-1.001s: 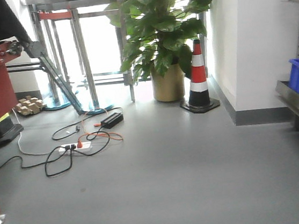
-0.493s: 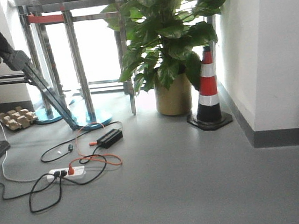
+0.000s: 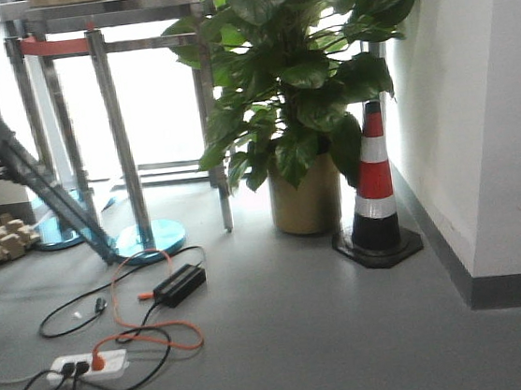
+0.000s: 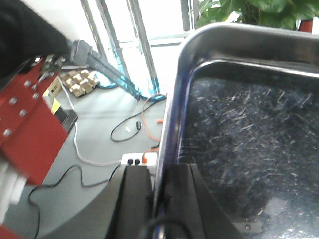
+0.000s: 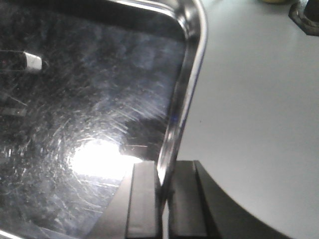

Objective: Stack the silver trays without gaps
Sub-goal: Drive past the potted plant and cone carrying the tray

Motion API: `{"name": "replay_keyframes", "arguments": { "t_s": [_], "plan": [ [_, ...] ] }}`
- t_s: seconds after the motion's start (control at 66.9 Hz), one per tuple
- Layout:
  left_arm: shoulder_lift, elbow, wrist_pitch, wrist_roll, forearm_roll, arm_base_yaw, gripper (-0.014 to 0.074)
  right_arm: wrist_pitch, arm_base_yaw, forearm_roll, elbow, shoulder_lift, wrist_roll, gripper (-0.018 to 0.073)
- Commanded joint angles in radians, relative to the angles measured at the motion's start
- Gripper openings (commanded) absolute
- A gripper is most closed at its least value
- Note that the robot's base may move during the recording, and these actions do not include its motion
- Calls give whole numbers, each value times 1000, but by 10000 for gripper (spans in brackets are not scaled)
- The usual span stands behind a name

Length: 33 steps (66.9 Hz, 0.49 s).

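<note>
**kev_in_the_lab:** Standing right next to it. Where's the tray, and do both claws actually have it?

**marta_r:** Yep. The silver tray (image 4: 239, 129) is up in the air between the arms, open face up, with grey floor (image 3: 333, 337) showing past its edge. The left gripper (image 4: 158, 188) is pinched onto the rim on one side and the right gripper (image 5: 163, 191) onto the rim opposite, a finger either side of the lip each time. No second tray or stack anywhere I can see.

**kev_in_the_lab:** Which way's it pointing?

**marta_r:** Both gripped rims run away from the claws toward roughly 12 to 1 o'clock and end in a rounded corner, so it's pointing forward, out from the robot. Can't tell if that's the long axis, since the near end is cut off in both wrist views.

**kev_in_the_lab:** What'd worry you?

**marta_r:** The grip, I reckon. It's just a thin slick lip in each pinch, so if one arm gets ahead of the other, the tray could twist or slide out. If it lands skewed on the next tray, a rim rides up and there's your gap. It's also a mobile base, and there's a power strip (image 3: 87, 367) and orange cable (image 3: 114, 301) on the floor around 8 o'clock, with a plant (image 3: 295, 87) and traffic cone (image 3: 374, 191) at 1 to 2. Rolling into any of that would jolt the load.
</note>
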Motion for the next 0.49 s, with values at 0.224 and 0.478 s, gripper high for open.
{"name": "replay_keyframes", "arguments": {
  "t_s": [0.224, 0.478],
  "plan": [
    [8, -5, -99, -23, 5, -6, -17, -211, 15, 20, -8, -4, -20, -24],
    [8, -5, -97, -23, 5, -6, -17, -263, 15, 20, -8, -2, -20, -24]
  ]
}}
